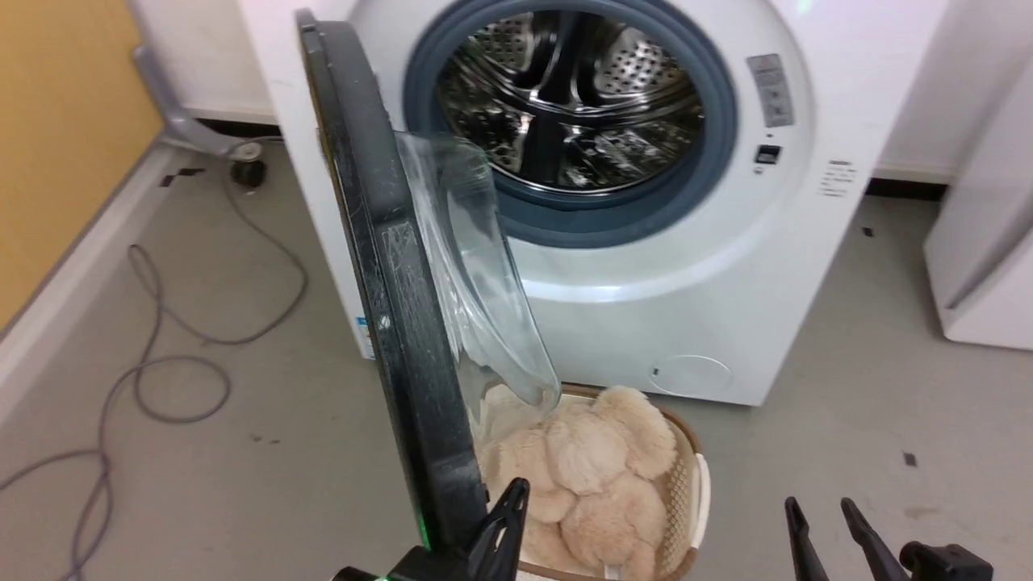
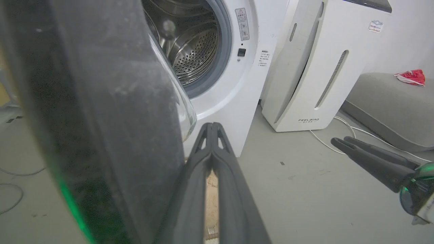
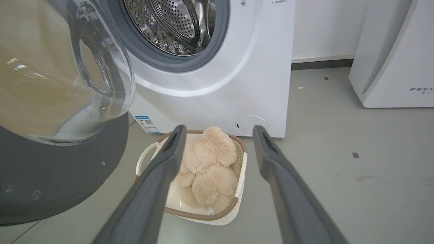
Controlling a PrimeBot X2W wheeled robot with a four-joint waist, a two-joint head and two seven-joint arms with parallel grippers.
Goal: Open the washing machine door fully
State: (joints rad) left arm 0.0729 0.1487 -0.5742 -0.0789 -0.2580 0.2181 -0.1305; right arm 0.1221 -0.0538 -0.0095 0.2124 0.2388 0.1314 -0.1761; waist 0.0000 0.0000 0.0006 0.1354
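Swinging it open looks maybe halfway done: the washing machine door [image 1: 387,266] is seen edge-on, roughly square to the washer [image 1: 726,266], with the drum [image 1: 565,97] exposed. The left gripper [image 1: 515,492], fingers pinched together, is moving just beside the door's inner face, while the right gripper [image 1: 819,507] is held spread and idle. More outward pushing is probably needed next.

A grey floor [image 1: 847,363] is crossed by cables [image 1: 103,464] and bounded by a yellow wall [image 1: 64,121], left, and a white appliance [image 1: 989,226], right.

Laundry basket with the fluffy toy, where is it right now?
In the head view the basket sits on the floor at lower centre, just before the washer, partly behind the open washing machine door.
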